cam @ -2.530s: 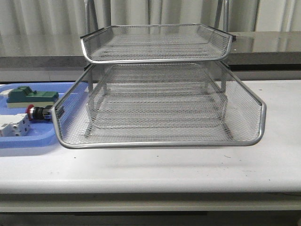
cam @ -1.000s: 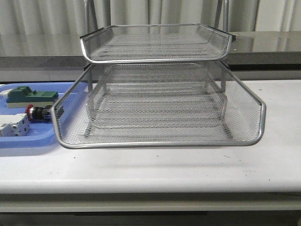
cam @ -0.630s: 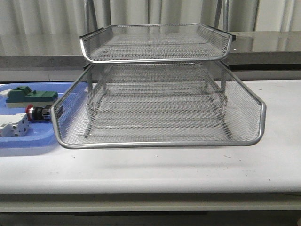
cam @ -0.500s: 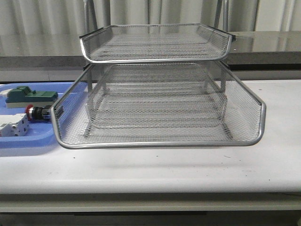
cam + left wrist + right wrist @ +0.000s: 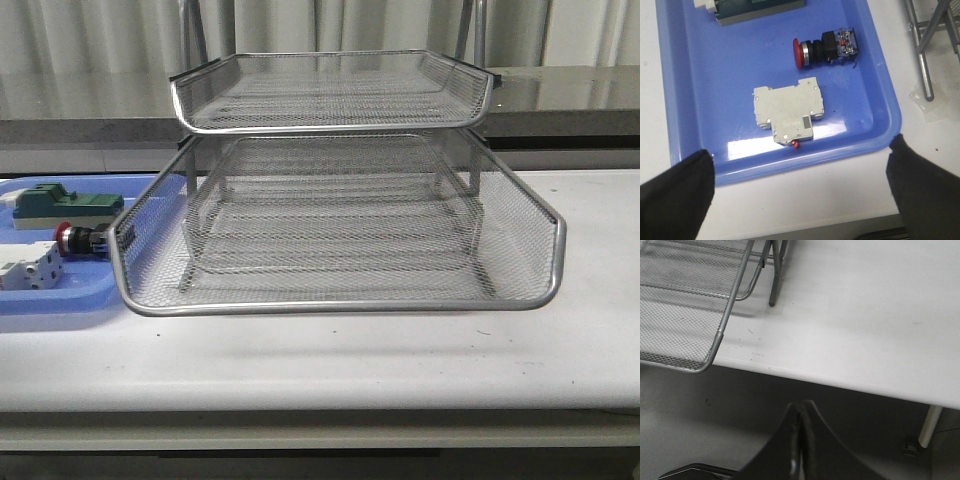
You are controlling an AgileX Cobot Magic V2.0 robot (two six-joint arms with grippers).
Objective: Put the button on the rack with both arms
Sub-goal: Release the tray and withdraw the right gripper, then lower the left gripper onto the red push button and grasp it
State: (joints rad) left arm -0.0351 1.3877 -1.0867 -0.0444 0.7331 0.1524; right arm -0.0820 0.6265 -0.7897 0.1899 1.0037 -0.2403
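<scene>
Left wrist view: my left gripper [image 5: 800, 192] hangs with its jaws spread wide, the two black fingers [image 5: 675, 197] apart at either side of the picture and nothing between them. Under it lies the blue tray [image 5: 700, 75], near the desk's left edge. On the tray, nearest the gripper, sits a white-grey block [image 5: 787, 112]. Just past it lies the button [image 5: 825, 47] on its side, red head turned away from the rack, black rear block toward it, clear of the white-grey block. A green block [image 5: 757, 7] shows partly at the tray's far end.

My right gripper [image 5: 801, 440] has its jaws pressed together, holding nothing, and hovers off the desk's front edge near the right corner. The rack [image 5: 690, 305] shows there with its lowest tray jutting toward that front edge.

From the front, the rack [image 5: 340, 180] stands mid-desk, its top tray set back and a lower tray pulled forward. The button [image 5: 82, 240] lies on the blue tray [image 5: 60, 300] just beside the lower tray's left rim, between the green block [image 5: 65, 203] and the white-grey block [image 5: 28, 270]. Neither arm appears in this view.
</scene>
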